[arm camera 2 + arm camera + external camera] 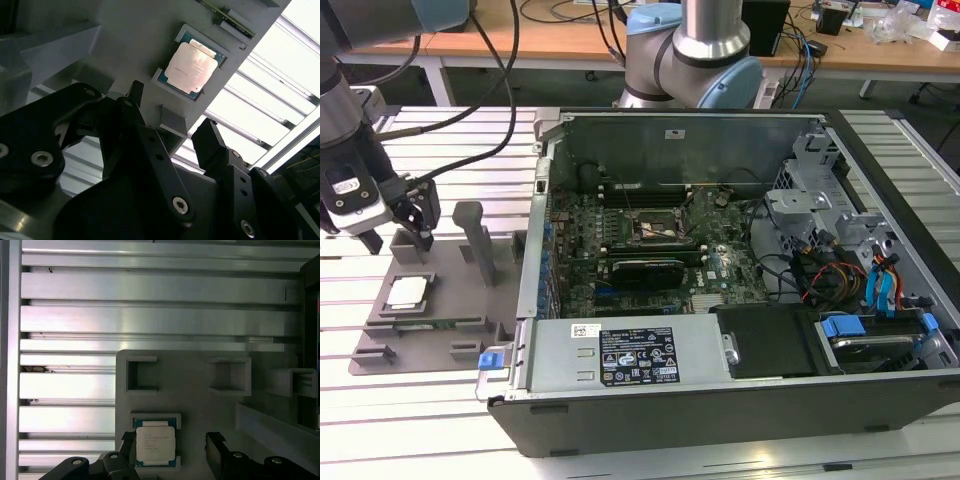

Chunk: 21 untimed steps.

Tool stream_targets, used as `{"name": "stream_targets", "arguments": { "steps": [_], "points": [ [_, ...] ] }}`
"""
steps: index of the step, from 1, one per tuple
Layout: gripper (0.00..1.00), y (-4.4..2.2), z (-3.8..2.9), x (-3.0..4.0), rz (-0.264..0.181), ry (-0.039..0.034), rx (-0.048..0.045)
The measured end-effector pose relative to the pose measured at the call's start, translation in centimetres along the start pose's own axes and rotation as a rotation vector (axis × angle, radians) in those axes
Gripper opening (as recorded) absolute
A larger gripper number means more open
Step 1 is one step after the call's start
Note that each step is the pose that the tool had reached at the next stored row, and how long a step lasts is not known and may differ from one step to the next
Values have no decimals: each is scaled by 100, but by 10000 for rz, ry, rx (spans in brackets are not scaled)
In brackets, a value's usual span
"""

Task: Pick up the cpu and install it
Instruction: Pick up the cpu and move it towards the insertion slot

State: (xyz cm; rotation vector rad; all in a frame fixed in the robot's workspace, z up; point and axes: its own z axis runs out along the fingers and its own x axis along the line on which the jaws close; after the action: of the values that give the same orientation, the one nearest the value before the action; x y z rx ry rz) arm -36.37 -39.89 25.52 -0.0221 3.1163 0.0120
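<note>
Cpu (pixel 408 291) is sitting in tray (pixel 450 300) recess, keeping it square; your end effector (pixel 398 240) is hovering nearby, jaws open, empty.

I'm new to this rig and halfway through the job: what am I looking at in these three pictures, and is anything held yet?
The machine is one robot arm ending in a black two-fingered pincer. The exterior view sees the whole bench from off the arm; both wrist views ride on the arm and look past its fingers. On the slatted metal table lies a grey tray; the cpu, a small silvery square, sits in a recess of it. Beside the tray stands an open computer case. The pincer is open, holds nothing and hovers over the tray near the cpu.
</note>
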Motion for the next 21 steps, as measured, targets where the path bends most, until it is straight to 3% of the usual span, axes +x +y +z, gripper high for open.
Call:
{"name": "stream_targets", "arguments": {
  "steps": [3,6,21],
  "points": [
    [66,-64,20,14,-2,-1,0],
    [66,-179,40,42,-2,-3,-1],
    [66,-233,142,46,-145,-1,13]
  ]
}}
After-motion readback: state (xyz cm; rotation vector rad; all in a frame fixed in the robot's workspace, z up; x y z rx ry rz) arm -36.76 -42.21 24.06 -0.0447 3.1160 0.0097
